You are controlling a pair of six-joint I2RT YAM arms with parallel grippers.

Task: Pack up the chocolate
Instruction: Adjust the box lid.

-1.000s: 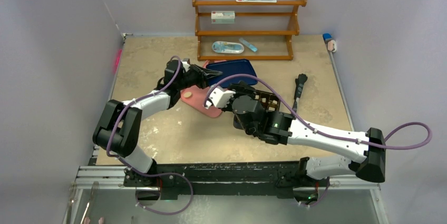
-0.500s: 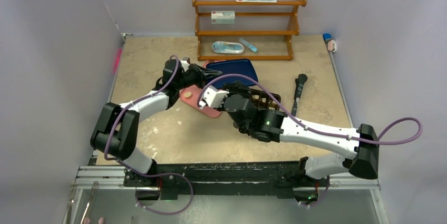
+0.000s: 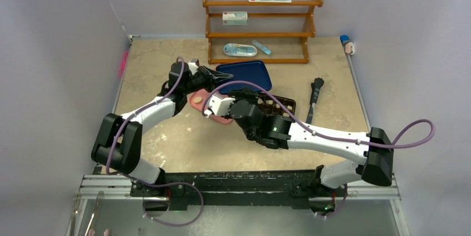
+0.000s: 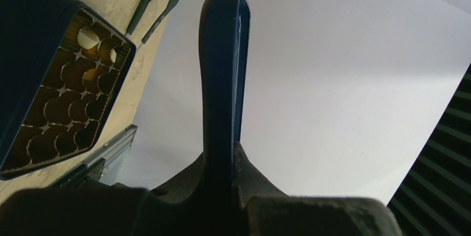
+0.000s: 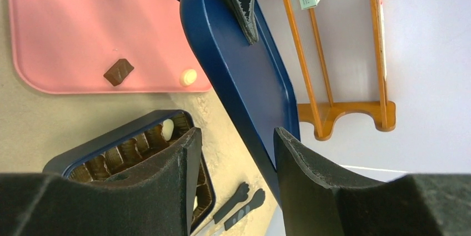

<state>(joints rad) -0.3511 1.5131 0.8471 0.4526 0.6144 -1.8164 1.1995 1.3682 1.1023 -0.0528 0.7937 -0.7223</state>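
So the left end effector (image 4: 222,155) is clamping tight on a smooth, glossy dark blue plastic lid (image 5: 244,75), holding it tipped up on edge above the beige speckled counter (image 3: 166,141). The right end effector (image 5: 236,136) is hanging released, its rough black pads (image 5: 166,180) spread either side of the lid's rounded rim. I can't tell if they're touching it. The chocolate (image 3: 196,99) is sitting in two places. On the flat matte pink tray (image 5: 66,25), a dark brown diamond-shaped piece (image 5: 118,71) is lying with its long axis pointing roughly across toward the lid. A round cream piece (image 5: 189,76) is resting at the tray's edge, just beside the lid. The dark blue box (image 4: 33,30) is lying open next to the tray, its gold-brown scalloped cups (image 4: 61,108) lining up in a grid. A couple of cream pieces (image 4: 89,37) are sitting in cups near one corner.
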